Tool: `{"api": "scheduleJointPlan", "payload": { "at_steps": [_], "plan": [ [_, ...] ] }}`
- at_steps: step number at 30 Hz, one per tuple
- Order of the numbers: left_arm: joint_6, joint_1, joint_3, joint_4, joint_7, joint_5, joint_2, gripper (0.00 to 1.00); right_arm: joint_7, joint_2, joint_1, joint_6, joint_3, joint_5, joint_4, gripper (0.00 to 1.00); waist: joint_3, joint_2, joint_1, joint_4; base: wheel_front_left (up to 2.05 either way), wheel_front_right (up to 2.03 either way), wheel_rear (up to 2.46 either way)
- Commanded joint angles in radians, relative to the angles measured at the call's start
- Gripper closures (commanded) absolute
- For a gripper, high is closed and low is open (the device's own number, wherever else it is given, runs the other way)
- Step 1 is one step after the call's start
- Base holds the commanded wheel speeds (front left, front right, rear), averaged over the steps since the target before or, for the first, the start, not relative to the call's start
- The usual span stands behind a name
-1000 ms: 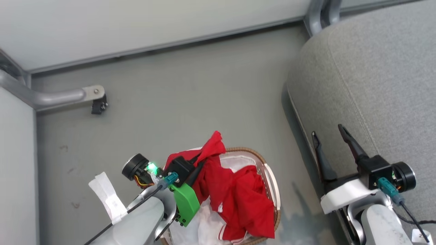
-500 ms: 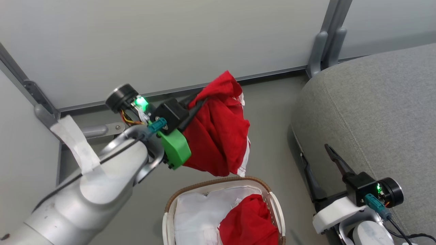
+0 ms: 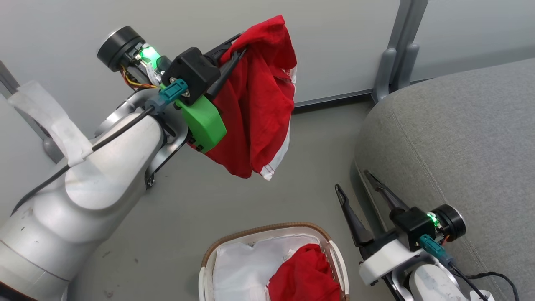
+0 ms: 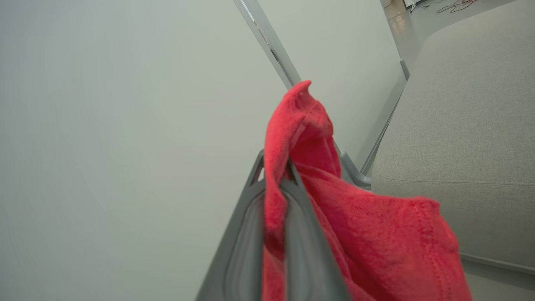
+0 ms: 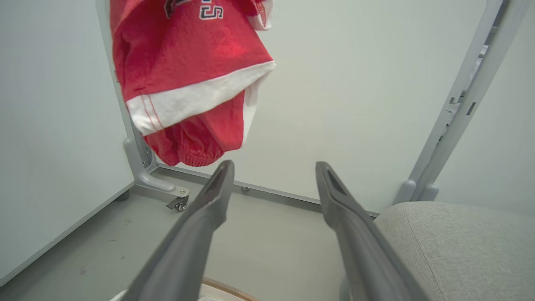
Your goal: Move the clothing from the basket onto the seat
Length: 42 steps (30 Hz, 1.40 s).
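My left gripper [image 3: 239,44] is raised high, shut on a red garment with white trim [image 3: 255,104] that hangs free well above the basket [image 3: 267,229]. The left wrist view shows both dark fingers [image 4: 301,234] pinching a fold of that red clothing [image 4: 376,234]. A second red garment [image 3: 303,278] lies in the basket on the white liner [image 3: 242,267]. The grey seat [image 3: 459,138] is at the right. My right gripper [image 3: 352,179] stands open and empty at the seat's near edge; in its own view [image 5: 274,167] the hanging garment [image 5: 188,62] is up left.
Pale partition walls stand behind, joined by a grey metal post [image 3: 395,50]. A panel foot with a small caster [image 5: 177,202] rests on the grey floor [image 3: 250,200] at the left. Bare floor lies between the basket and the wall.
My left arm has lifted the red garment out of the basket and high above it. The head camera has tilted up. The right gripper stays open by the seat.
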Motion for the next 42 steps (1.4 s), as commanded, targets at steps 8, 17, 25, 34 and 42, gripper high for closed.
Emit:
{"api": "scheduleJointPlan", "payload": {
  "at_steps": [8, 17, 25, 34, 42],
  "plan": [
    [-0.001, -0.047, -0.035, 0.006, 0.009, -0.012, -0.047, 1.00, -0.001, -0.004, -0.059, -0.001, 0.080, 0.056, 0.000, 0.00, -0.002, 0.0000, 0.0001, 0.019, 0.00, 0.00, 0.00],
    [-0.002, -0.078, -0.069, 0.003, 0.018, -0.023, -0.092, 1.00, -0.001, -0.003, -0.100, -0.001, 0.164, 0.085, 0.029, 0.00, -0.008, 0.0000, 0.0001, 0.045, 0.00, 0.00, 0.00],
    [-0.002, -0.101, -0.094, 0.016, 0.008, -0.033, -0.128, 1.00, -0.001, -0.004, -0.136, -0.001, 0.187, 0.117, 0.080, 0.00, -0.019, 0.0000, 0.0001, 0.071, 0.00, 0.00, 0.00],
    [-0.002, -0.098, -0.121, 0.008, -0.003, -0.050, -0.153, 1.00, -0.001, -0.004, -0.192, -0.001, 0.094, 0.042, 0.085, 0.00, -0.026, 0.0000, 0.0001, 0.095, 0.00, 0.00, 0.00],
    [-0.002, -0.072, -0.136, -0.013, -0.010, -0.068, -0.158, 1.00, -0.001, -0.004, -0.241, -0.001, 0.023, 0.021, 0.090, 0.00, -0.030, 0.0000, 0.0001, 0.105, 0.00, 0.00, 0.00]
  ]
}}
